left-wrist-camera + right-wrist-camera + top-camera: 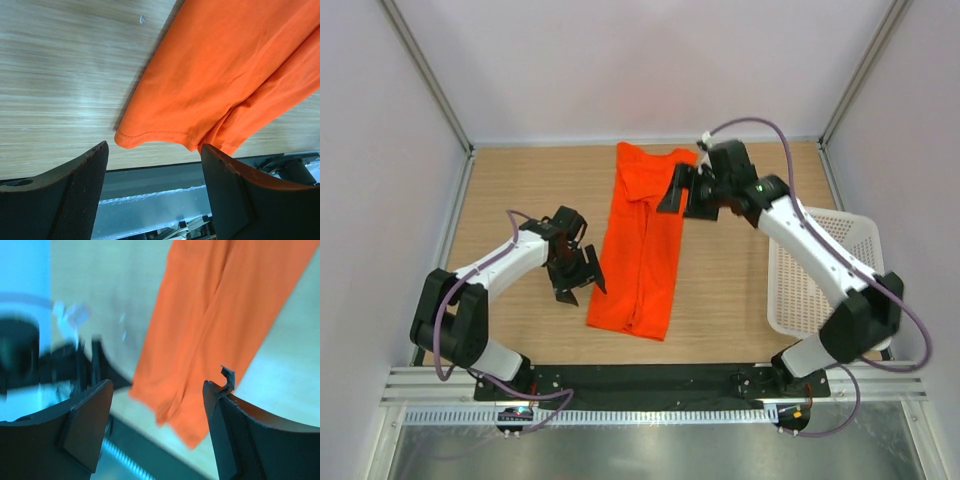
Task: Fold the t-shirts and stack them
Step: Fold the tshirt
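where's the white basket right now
In the top view the basket sits on the right side of the table, right of the orange t-shirt, with the right arm reaching over it.

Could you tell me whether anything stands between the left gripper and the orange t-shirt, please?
Nothing visible does. The left gripper is open just left of the t-shirt, with only bare table between them; the basket sits away on the right.
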Motion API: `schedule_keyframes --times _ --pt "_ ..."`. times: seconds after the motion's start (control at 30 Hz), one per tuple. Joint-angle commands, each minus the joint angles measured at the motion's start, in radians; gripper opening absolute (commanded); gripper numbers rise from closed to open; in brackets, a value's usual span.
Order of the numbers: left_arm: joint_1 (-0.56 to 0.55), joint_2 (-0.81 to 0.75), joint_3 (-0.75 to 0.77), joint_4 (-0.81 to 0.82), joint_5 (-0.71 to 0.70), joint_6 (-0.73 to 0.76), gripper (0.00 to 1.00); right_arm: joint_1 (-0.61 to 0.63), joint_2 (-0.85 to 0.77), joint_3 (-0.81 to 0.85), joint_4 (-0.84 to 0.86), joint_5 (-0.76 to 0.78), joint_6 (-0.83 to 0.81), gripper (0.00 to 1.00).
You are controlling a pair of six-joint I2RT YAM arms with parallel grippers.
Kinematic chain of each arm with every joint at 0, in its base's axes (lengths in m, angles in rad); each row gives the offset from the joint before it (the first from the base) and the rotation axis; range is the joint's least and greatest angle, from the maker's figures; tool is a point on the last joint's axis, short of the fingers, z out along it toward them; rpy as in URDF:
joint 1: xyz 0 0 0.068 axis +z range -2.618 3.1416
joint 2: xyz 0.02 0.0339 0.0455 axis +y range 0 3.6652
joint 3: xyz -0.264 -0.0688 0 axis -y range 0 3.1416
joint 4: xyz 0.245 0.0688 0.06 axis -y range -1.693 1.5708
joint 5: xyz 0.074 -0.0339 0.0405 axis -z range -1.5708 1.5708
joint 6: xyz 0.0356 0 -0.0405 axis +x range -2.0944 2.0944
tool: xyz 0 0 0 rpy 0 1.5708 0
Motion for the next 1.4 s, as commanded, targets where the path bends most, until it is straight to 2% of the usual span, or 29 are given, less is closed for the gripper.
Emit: schedule_keyframes --times 0.0,0.03,0.07,0.23,0.4,0.53,0.7,0.8,0.97,1.13,1.2,1.37 --pt "0.011 -0.03 -0.019 0.024 0.056 0.028 0.75 0.075 -0.16 -0.309 0.052 -0.152 0.136 0.78" --pt "0.011 -0.028 -0.024 0.015 0.06 0.031 0.73 0.094 -0.211 -0.439 0.071 -0.183 0.159 0.76" --pt "0.009 -0.031 -0.033 0.021 0.066 0.031 0.73 0.127 -0.286 -0.5 0.109 -0.186 0.21 0.75" --pt "0.009 -0.072 -0.125 0.038 0.08 0.014 0.73 0.217 -0.444 -0.825 0.224 -0.2 0.337 0.71" --pt "0.009 -0.089 -0.209 0.088 0.105 -0.015 0.72 0.26 -0.481 -0.965 0.353 -0.199 0.44 0.71" --pt "0.008 -0.085 -0.228 0.099 0.103 -0.021 0.66 0.276 -0.469 -1.026 0.431 -0.168 0.526 0.68" --pt "0.0 -0.095 -0.228 0.075 0.051 -0.031 0.64 0.321 -0.424 -1.014 0.408 -0.055 0.624 0.63" --pt "-0.023 -0.117 -0.21 0.053 -0.012 -0.051 0.64 0.356 -0.392 -0.959 0.339 0.018 0.663 0.55" --pt "-0.055 -0.092 -0.194 0.056 -0.051 -0.08 0.61 0.422 -0.326 -0.893 0.235 0.139 0.681 0.54" --pt "-0.086 -0.063 -0.186 0.058 -0.081 -0.086 0.56 0.483 -0.244 -0.85 0.206 0.18 0.716 0.5" --pt "-0.097 -0.063 -0.185 0.065 -0.082 -0.087 0.55 0.5 -0.213 -0.83 0.203 0.185 0.723 0.45" --pt "-0.129 -0.066 -0.174 0.067 -0.107 -0.104 0.53 0.511 -0.196 -0.799 0.177 0.216 0.727 0.44"
